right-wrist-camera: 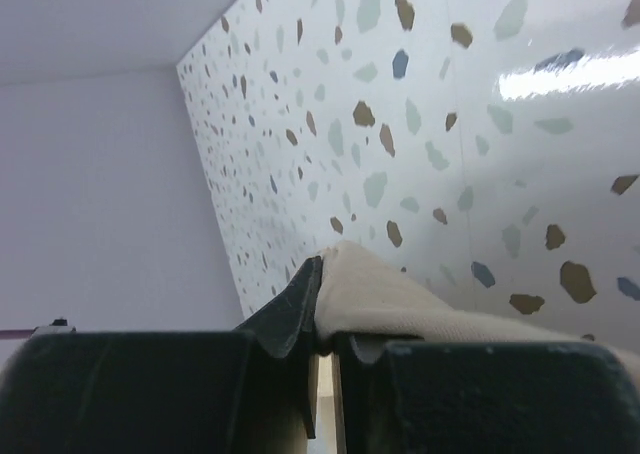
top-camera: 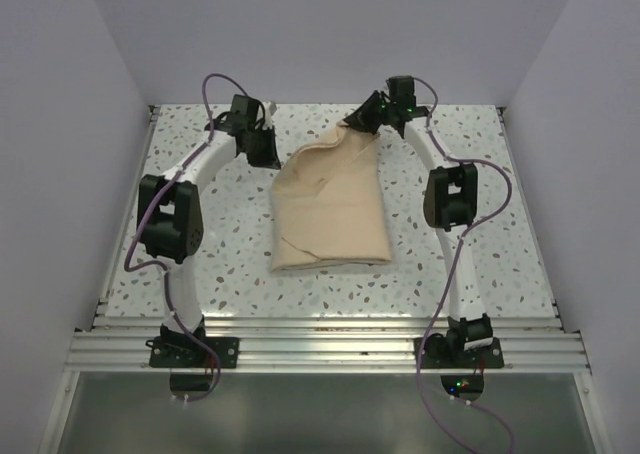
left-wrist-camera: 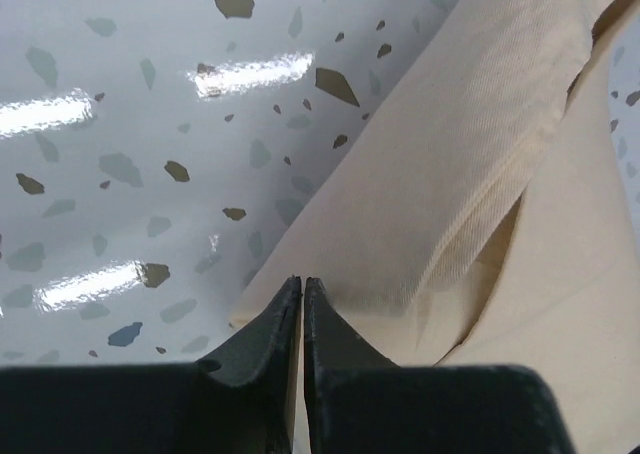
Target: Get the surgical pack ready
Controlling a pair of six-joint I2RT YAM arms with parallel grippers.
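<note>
The beige cloth (top-camera: 330, 209) of the surgical pack lies folded in the middle of the speckled table, tapering toward the far side. My right gripper (top-camera: 372, 116) is shut on its far corner; in the right wrist view the cloth (right-wrist-camera: 400, 299) drapes over the right finger, pinched at the gripper (right-wrist-camera: 325, 269). My left gripper (top-camera: 265, 154) sits at the cloth's far left edge. In the left wrist view its jaws (left-wrist-camera: 302, 280) stand shut to a hairline slit, tips at the edge of a folded cloth layer (left-wrist-camera: 470, 154), with no cloth visibly pinched.
The terrazzo table (top-camera: 470, 174) is boxed in by white walls on the left, right and far sides. An aluminium rail (top-camera: 330, 344) runs along the near edge, where both arm bases are bolted. Purple cables loop off both arms.
</note>
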